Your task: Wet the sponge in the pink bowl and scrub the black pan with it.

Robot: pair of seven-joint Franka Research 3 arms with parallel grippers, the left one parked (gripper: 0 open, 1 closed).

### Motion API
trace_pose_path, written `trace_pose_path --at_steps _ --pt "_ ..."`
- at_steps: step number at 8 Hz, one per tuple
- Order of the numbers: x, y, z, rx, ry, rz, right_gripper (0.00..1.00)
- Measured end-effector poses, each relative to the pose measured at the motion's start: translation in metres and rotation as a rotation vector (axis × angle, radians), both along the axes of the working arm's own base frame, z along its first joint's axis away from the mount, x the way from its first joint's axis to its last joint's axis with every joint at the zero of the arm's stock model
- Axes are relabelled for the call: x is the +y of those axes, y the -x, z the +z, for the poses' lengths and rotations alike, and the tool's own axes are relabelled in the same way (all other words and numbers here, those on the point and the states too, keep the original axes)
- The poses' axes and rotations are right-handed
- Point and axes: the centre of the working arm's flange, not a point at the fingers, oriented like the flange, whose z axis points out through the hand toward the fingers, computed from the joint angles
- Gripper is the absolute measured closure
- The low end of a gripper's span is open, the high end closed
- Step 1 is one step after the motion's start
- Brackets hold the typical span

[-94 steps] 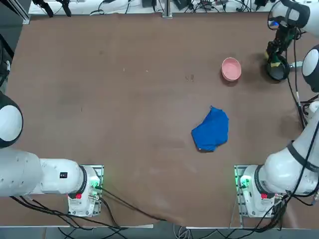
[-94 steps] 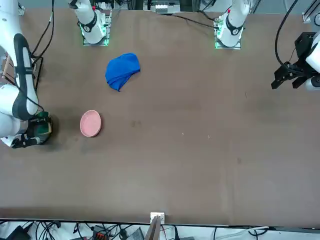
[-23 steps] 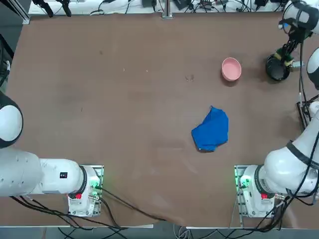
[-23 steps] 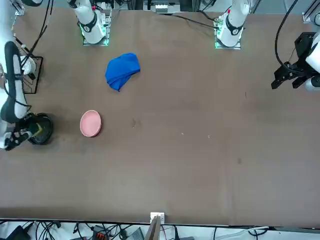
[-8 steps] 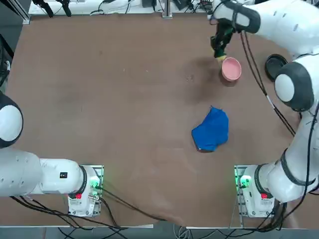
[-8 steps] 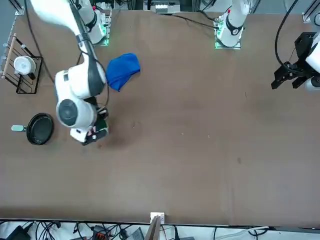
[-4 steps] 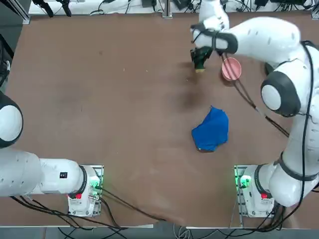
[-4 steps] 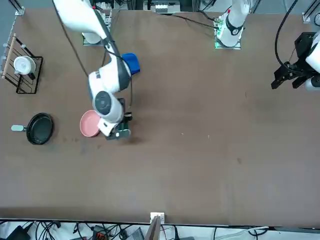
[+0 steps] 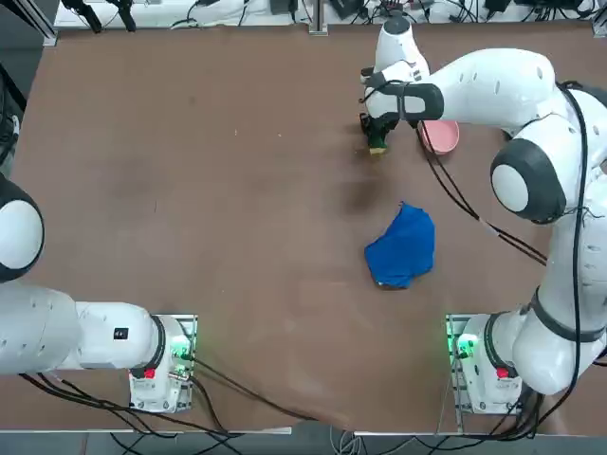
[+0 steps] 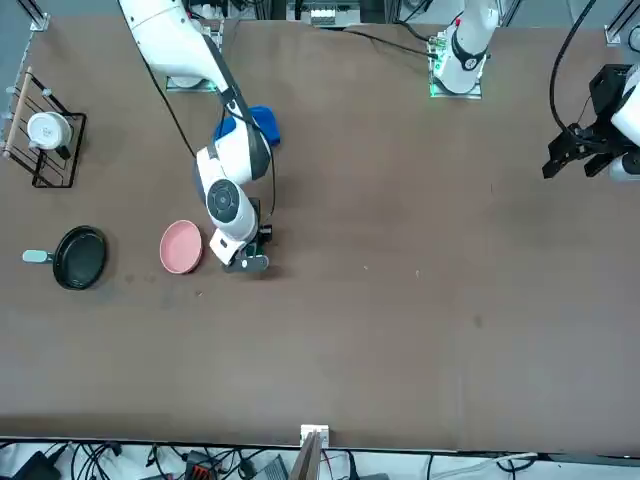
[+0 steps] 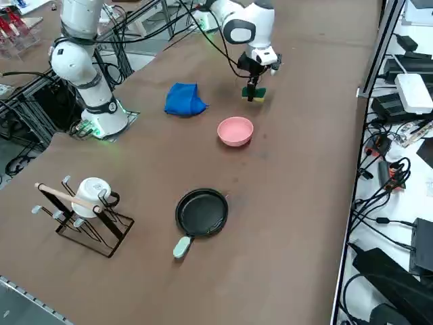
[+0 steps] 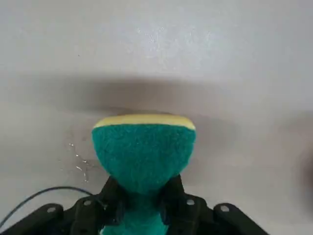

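since half a second ago the right arm has swung a little further off the pink bowl, carrying the sponge with it; a second ago it was just at the bowl's far left edge. now the right gripper hangs over bare table just left of the bowl in the top view, clear of its rim. its jaws are clamped on the sponge, pinching the green layer so that it bulges out past the fingers in the wrist view, with the yellow layer showing only as a thin strip at the outer end. whether the sponge touches the tabletop cannot be told. in the top view the arm's forearm covers the far part of the bowl, and the black pan is hidden there; the right side view shows it nearer the camera, well apart from the gripper, its pale handle pointing away from the bowl. a crumpled blue cloth lies nearer the robot's bases, and a wire rack with a white mug stands left of the pan in the right side view.
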Motion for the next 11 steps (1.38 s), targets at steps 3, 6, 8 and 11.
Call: trace_pose_path --at_steps 3,6,8,11 --pt "0.006 0.002 -0.009 -0.037 -0.017 0.009 0.63" --pt "0.009 0.005 -0.019 -0.047 -0.021 0.013 0.63" --pt "0.014 0.007 -0.021 -0.053 -0.025 0.020 0.63" --pt "0.021 0.012 -0.025 -0.058 -0.028 0.032 0.62"
